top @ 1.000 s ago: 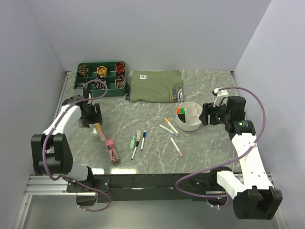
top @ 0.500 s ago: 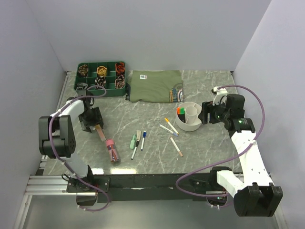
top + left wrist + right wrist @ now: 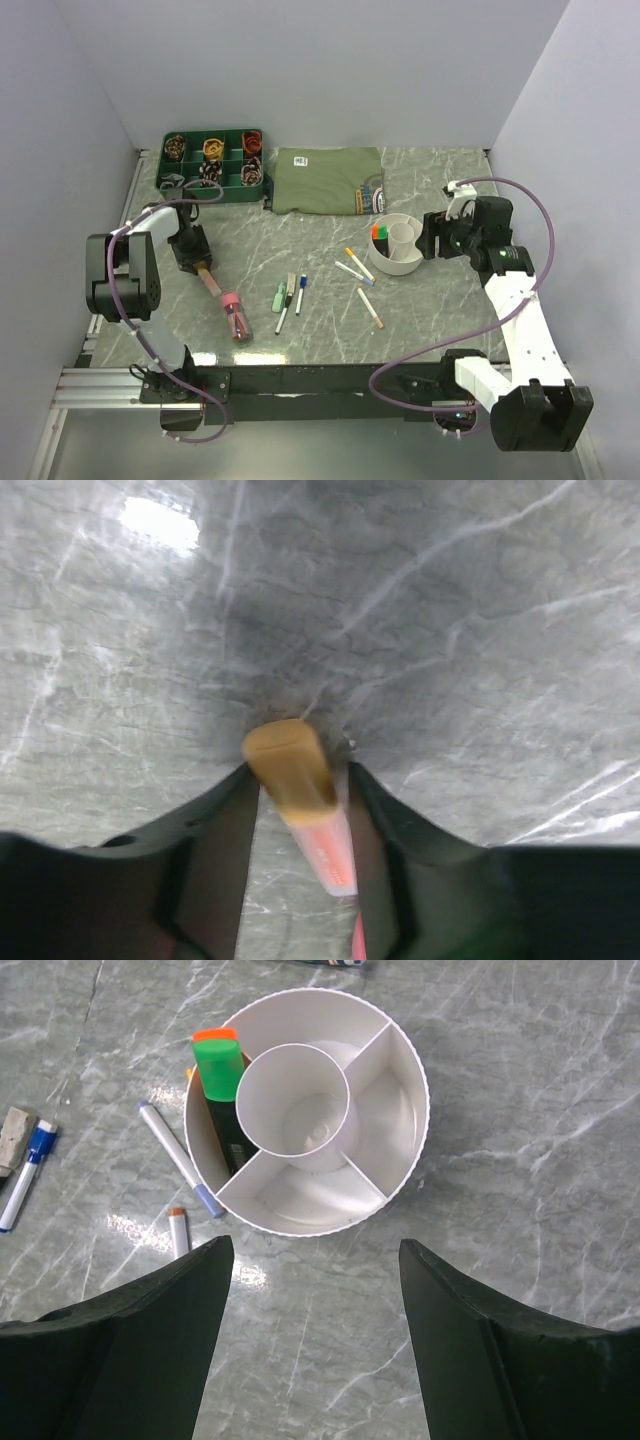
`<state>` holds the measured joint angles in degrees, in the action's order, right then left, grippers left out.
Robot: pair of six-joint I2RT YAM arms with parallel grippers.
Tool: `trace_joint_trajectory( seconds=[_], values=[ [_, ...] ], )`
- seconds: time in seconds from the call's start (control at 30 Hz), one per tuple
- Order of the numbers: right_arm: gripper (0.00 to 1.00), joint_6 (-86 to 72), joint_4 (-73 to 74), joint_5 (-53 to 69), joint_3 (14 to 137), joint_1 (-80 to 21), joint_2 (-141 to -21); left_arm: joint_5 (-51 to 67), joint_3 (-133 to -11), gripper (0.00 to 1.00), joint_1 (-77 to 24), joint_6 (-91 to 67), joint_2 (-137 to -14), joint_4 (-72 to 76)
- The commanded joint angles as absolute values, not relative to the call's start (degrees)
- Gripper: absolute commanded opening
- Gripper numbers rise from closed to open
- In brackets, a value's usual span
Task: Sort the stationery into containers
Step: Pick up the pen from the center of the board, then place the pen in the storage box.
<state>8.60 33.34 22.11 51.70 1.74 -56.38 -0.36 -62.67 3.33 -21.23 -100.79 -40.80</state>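
Left gripper (image 3: pixel 196 258) is down on the marble table (image 3: pixel 440 310), left side, its fingers (image 3: pixel 225 825) straddling a pink marker with a tan cap (image 3: pixel 290 765). The fingers sit close on both sides; can't tell if they actually clamp it. The marker's other end points at the pink-capped tube (image 3: pixel 236 315), just beside it, maybe touching.

Right gripper (image 3: pixel 315 1250) hangs spread wide and holds nothing, just beside the white organiser (image 3: pixel 398 266) on its right. Inside the organiser's left ring compartment are a green highlighter (image 3: pixel 220 1065) and an orange one (image 3: pixel 213 1034). The centre cup and the other compartments show bare white.

Loose pens: a blue-tipped one (image 3: pixel 180 1175) and an orange-tipped one (image 3: pixel 178 1230) lie close to the organiser's left wall. Another (image 3: pixel 371 307) lies nearer the front, and a cluster of three (image 3: pixel 288 296) sits mid-table.

At the back are the folded olive cloth (image 3: pixel 325 180) and a green compartment tray (image 3: pixel 190 133), well apart from both grippers.
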Motion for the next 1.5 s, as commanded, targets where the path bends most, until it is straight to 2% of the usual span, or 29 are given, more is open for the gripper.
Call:
trace_joint_trajectory(
  seconds=[0.0,0.07,0.1,0.13,0.3,0.47,0.6,0.63,0.77,0.93,1.2,1.47],
  values=[
    [0.75,8.2,30.7,22.7,53.5,1.4,-57.5,-0.5,-62.0,0.33,3.4,-20.8,-102.4,-38.4],
    [0.74,8.1,30.6,22.8,54.0,1.4,-57.5,1.5,-62.9,0.18,3.4,-19.7,-102.9,-39.1],
    [0.74,8.0,30.5,22.6,54.1,1.5,-57.5,2.6,-63.5,0.07,3.4,-19.3,-102.9,-39.6],
    [0.75,8.0,30.4,22.4,54.1,1.4,-57.3,3.2,-64.2,0.01,3.4,-18.2,-102.2,-40.4],
    [0.74,8.0,30.7,21.2,54.2,1.5,-55.2,13.2,-75.0,0.01,3.2,-14.1,-98.9,-51.7],
    [0.75,6.6,30.1,18.7,52.0,1.8,-51.5,40.3,-92.1,0.01,-4.2,-2.7,-98.7,-50.1],
    [0.75,5.6,30.6,18.5,51.2,2.5,-50.0,51.6,-89.9,0.01,-12.5,-1.0,-96.0,-28.9],
    [0.75,5.6,30.7,18.5,51.2,2.8,-49.6,52.4,-87.0,0.01,-14.3,-1.3,-95.1,-16.1],
    [0.75,6.2,31.6,17.8,51.7,3.5,-48.8,57.6,-83.1,0.01,-23.0,-5.9,-97.8,13.0],
    [0.75,6.2,32.1,17.7,50.9,4.6,-46.8,58.2,-89.9,0.01,-29.2,-12.7,-108.3,23.2],
    [0.75,6.7,33.2,17.5,47.4,5.8,-44.6,49.5,-85.4,0.01,-36.5,-26.1,-116.5,51.1],
    [0.75,8.4,36.2,17.2,48.9,5.9,-45.9,45.2,-81.5,0.01,-40.8,-28.5,-119.9,60.5]
  ],
)
